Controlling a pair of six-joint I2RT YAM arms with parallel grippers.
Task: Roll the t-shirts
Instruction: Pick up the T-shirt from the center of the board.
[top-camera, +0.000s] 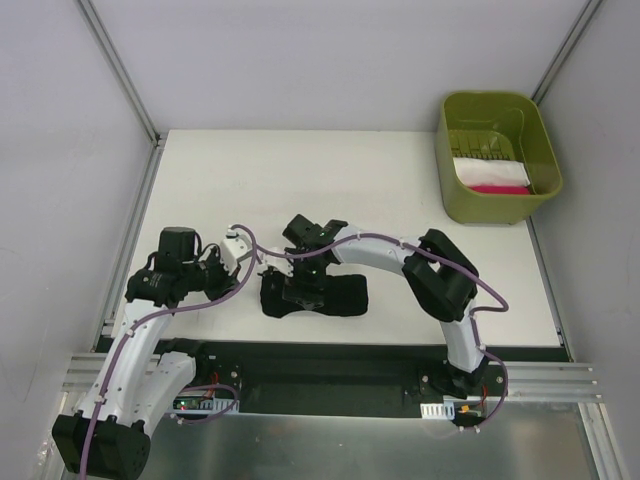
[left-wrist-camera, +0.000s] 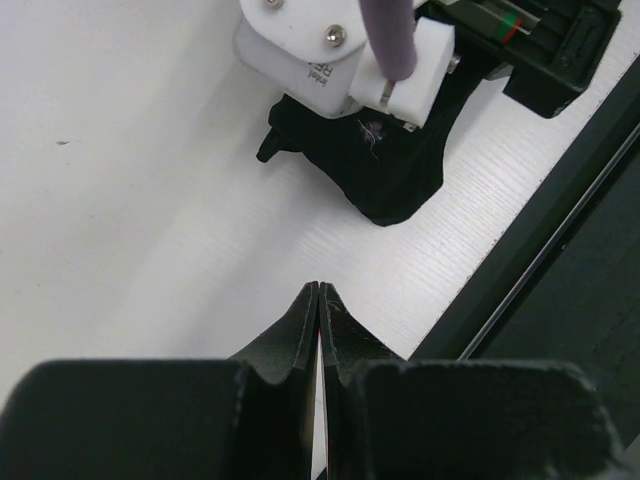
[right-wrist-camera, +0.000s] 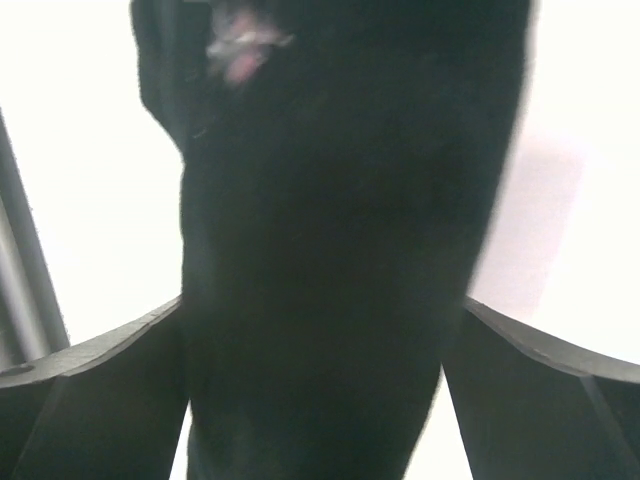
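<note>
A black t-shirt (top-camera: 345, 298) lies as a short roll near the table's front edge, between the two arms. My right gripper (top-camera: 300, 295) hangs right over its middle, pointing down. In the right wrist view the dark cloth (right-wrist-camera: 330, 250) fills the gap between the spread fingers (right-wrist-camera: 120, 370) of the open right gripper (right-wrist-camera: 322, 305). A small pale print (right-wrist-camera: 238, 42) shows near the roll's far end. My left gripper (top-camera: 250, 267) rests just left of the roll with its jaws pressed together and empty. In the left wrist view, the gripper (left-wrist-camera: 320, 292) points at the shirt (left-wrist-camera: 390, 175).
A green bin (top-camera: 447, 150) stands at the back right corner, holding a white cloth (top-camera: 490, 172) and a pink one (top-camera: 497, 188). The table's black front rail (left-wrist-camera: 540, 260) runs just beside the roll. Grey walls with metal posts enclose the table on three sides.
</note>
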